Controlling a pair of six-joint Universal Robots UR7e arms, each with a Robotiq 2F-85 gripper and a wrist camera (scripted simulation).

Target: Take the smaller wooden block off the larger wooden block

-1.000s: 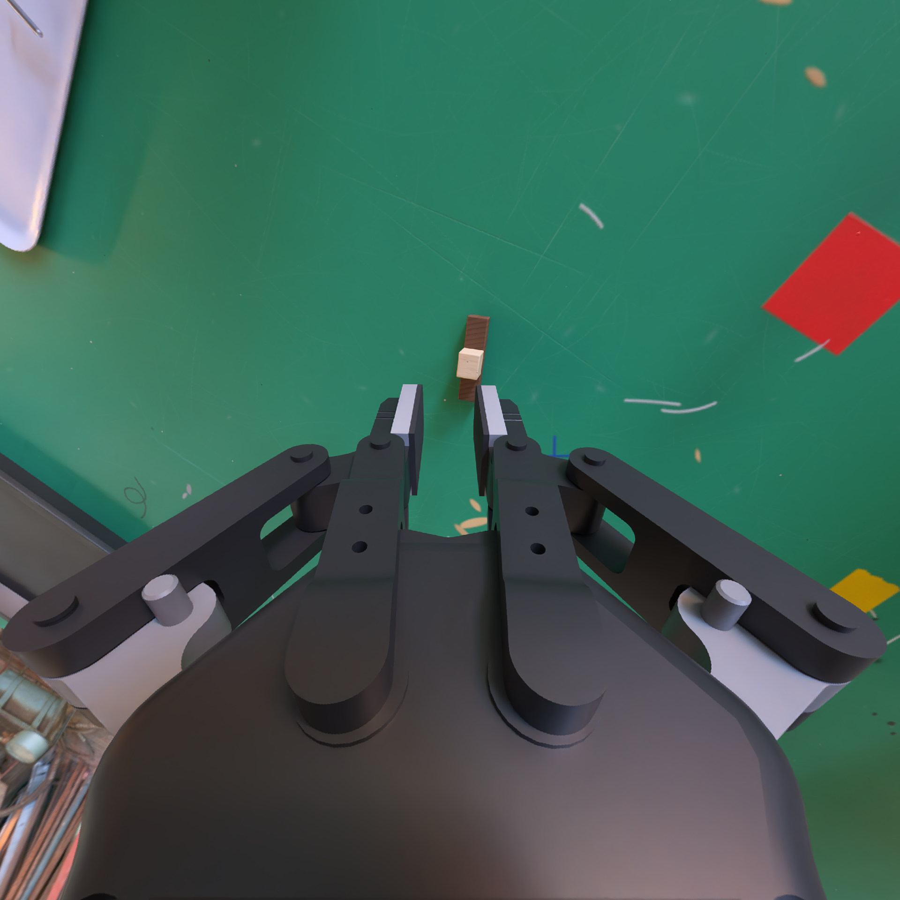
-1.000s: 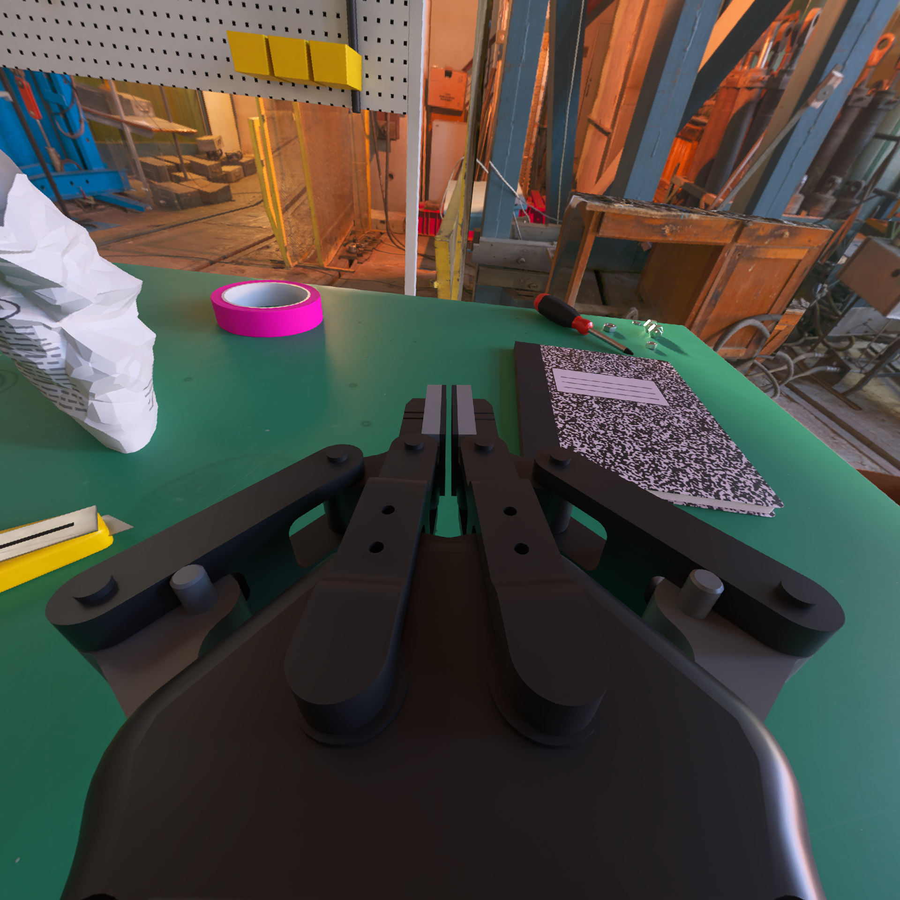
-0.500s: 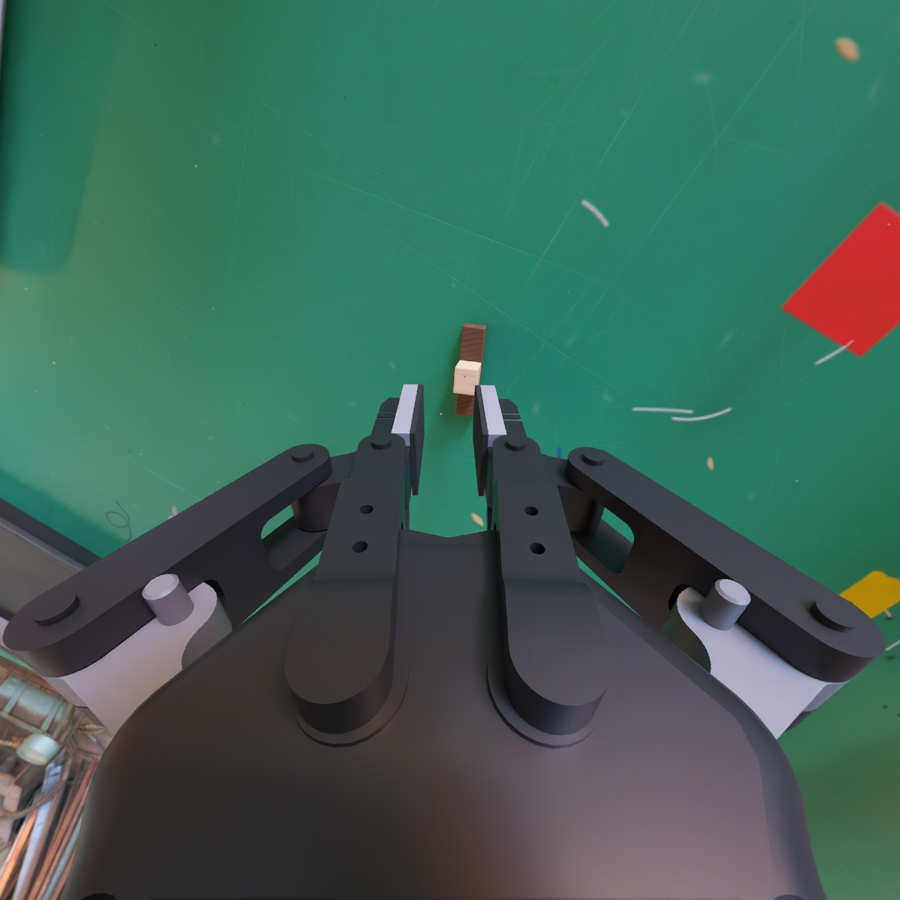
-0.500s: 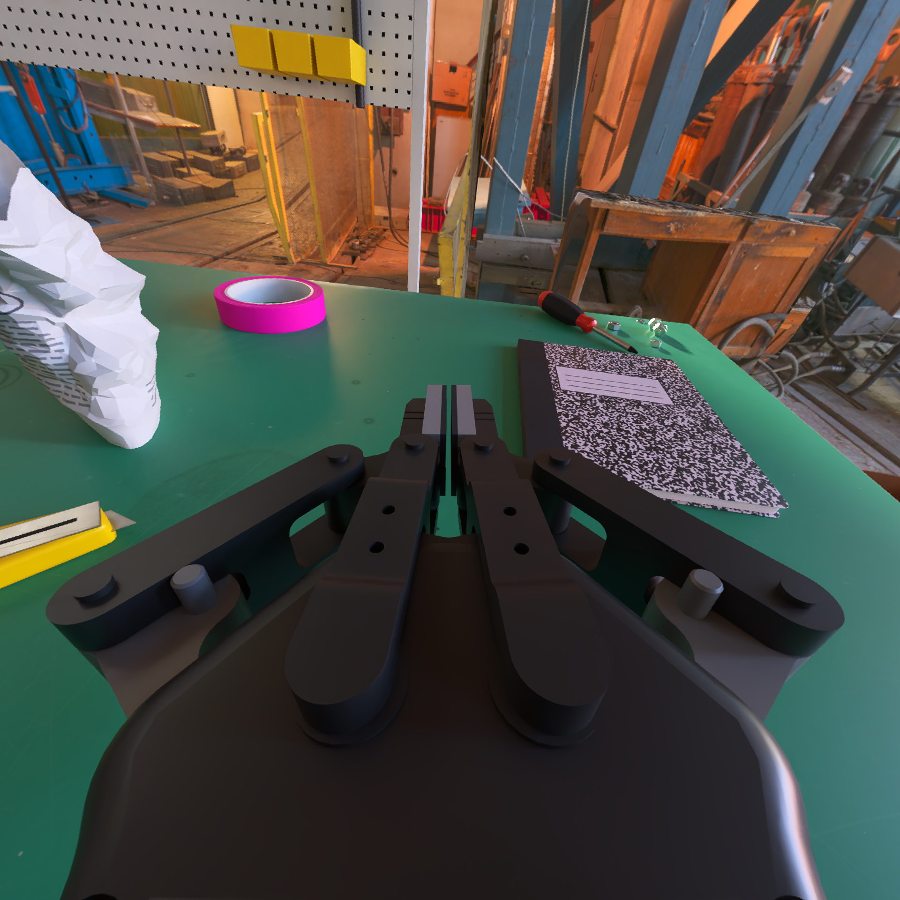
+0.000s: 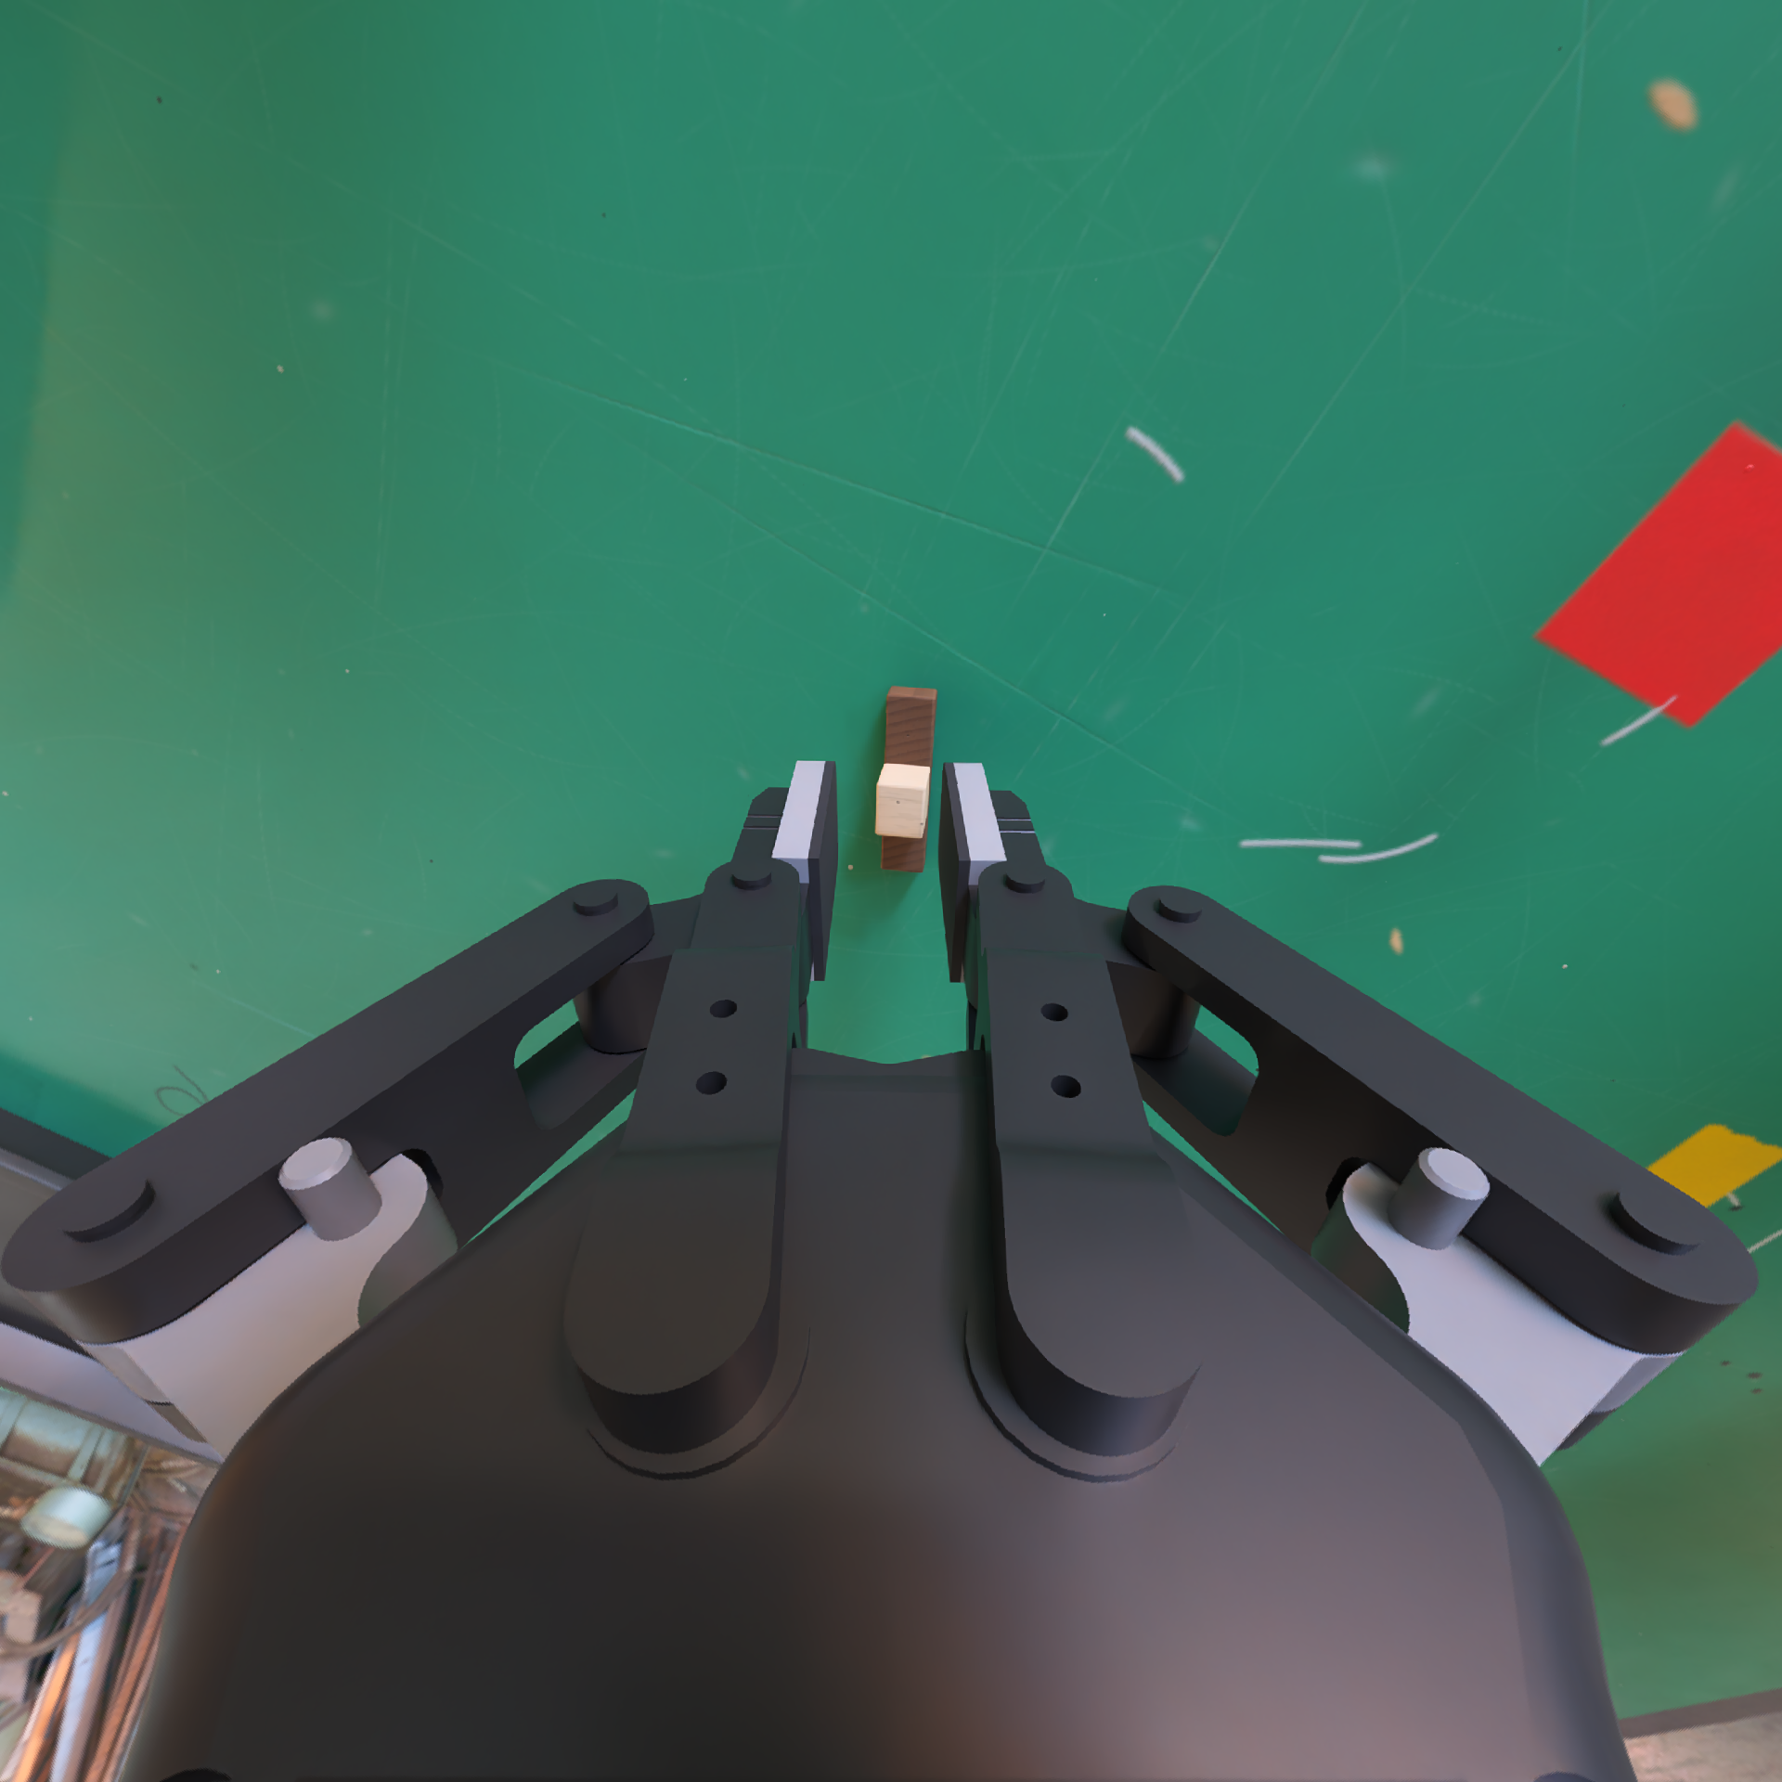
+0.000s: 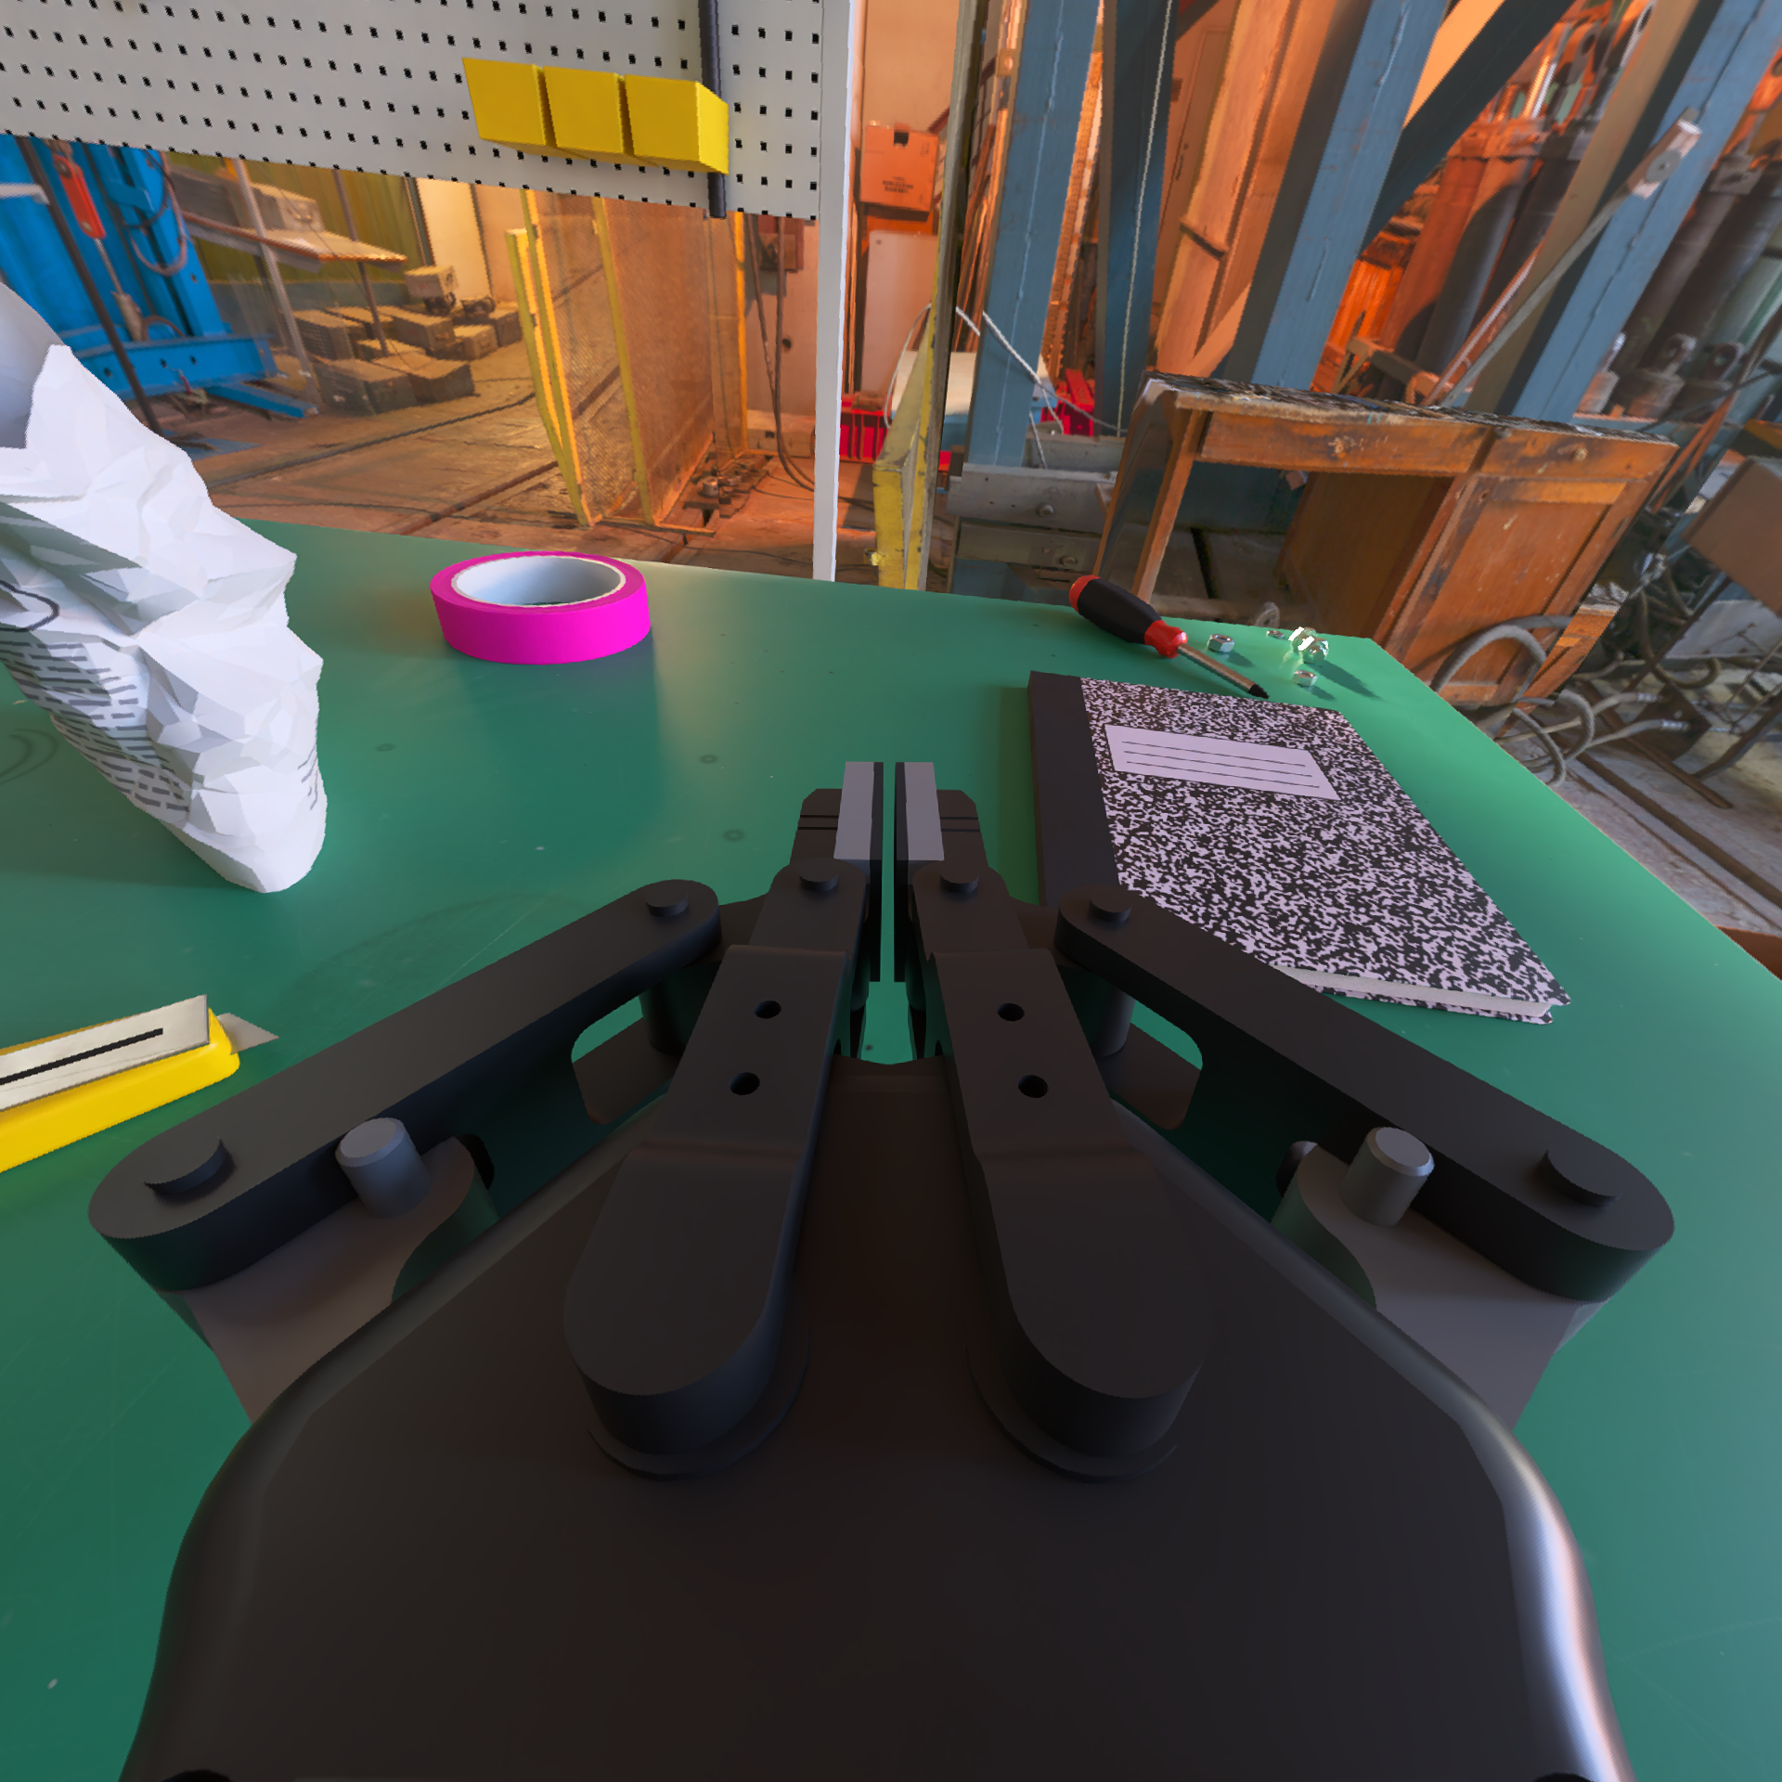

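Left gripper [image 5: 889, 805] poised over the stacked blocks

At frame centre its fingers stand apart flanking the smaller wooden block [image 5: 903, 801] atop the larger wooden block [image 5: 909, 742]; right gripper [image 6: 888, 808] pressed together beside a notebook [image 6: 1282, 841] whose label bears blank lines.

Small pale cream wooden cube [image 5: 903, 800] sits on top of a longer dark brown wooden bar [image 5: 910, 733], roughly over the bar's nearer half. Bar lies flat on the green tabletop, long axis running away from the camera, both ends sticking out past the cube.
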